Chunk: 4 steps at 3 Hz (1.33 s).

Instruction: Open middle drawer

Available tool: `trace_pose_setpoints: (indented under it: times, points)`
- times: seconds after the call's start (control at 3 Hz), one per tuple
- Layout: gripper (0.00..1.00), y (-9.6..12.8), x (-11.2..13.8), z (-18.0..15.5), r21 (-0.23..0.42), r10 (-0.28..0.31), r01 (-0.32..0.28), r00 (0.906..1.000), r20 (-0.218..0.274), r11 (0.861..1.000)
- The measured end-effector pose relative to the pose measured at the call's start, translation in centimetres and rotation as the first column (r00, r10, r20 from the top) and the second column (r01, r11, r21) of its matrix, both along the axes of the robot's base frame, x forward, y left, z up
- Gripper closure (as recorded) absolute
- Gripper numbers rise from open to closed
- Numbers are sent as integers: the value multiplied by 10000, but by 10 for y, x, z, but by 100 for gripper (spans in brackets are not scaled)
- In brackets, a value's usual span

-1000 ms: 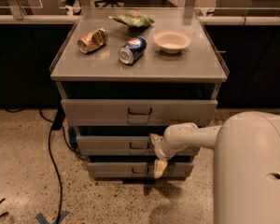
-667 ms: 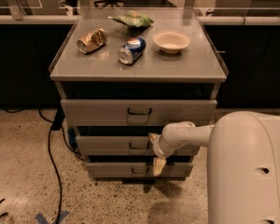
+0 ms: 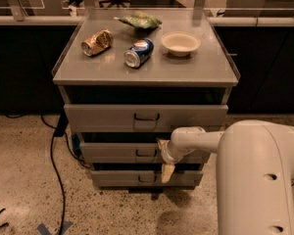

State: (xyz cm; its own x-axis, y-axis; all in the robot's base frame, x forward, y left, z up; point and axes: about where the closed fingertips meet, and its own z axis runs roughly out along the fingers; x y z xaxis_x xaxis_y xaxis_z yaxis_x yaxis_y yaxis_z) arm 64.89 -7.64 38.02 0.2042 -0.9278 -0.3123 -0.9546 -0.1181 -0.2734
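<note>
The middle drawer (image 3: 112,152) is a low grey front with a small dark loop handle (image 3: 146,153) at its centre, between the taller top drawer (image 3: 103,117) and the bottom drawer (image 3: 117,178). It looks shut. My gripper (image 3: 164,158) is right of the handle, up against the middle drawer's front. Its pale fingers stand apart, one fingertip (image 3: 161,144) above and one below (image 3: 167,173), which hangs over the bottom drawer. They hold nothing.
On the cabinet top (image 3: 196,67) lie a crushed gold can (image 3: 97,42), a blue can (image 3: 138,52), a white bowl (image 3: 180,43) and a green bag (image 3: 139,20). A black cable (image 3: 54,155) runs down the floor at the left. My white arm (image 3: 259,180) fills the lower right.
The arm's large white body has come further left into view. The gripper is at about the same height and stays by the middle drawer's front. The drawers have not moved.
</note>
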Motion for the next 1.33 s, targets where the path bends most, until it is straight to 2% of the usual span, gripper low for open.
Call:
trace_pose_setpoints:
  times: [0.67,1.0,1.33]
  points:
    - [0,1,-3,2,214,-59,63,9998,-189,9998]
    - [0,-2,-7,1,349,-121,138,9989,-464,9993]
    - [0,-2,-6,4,349,-121,138,9988,-464,9993]
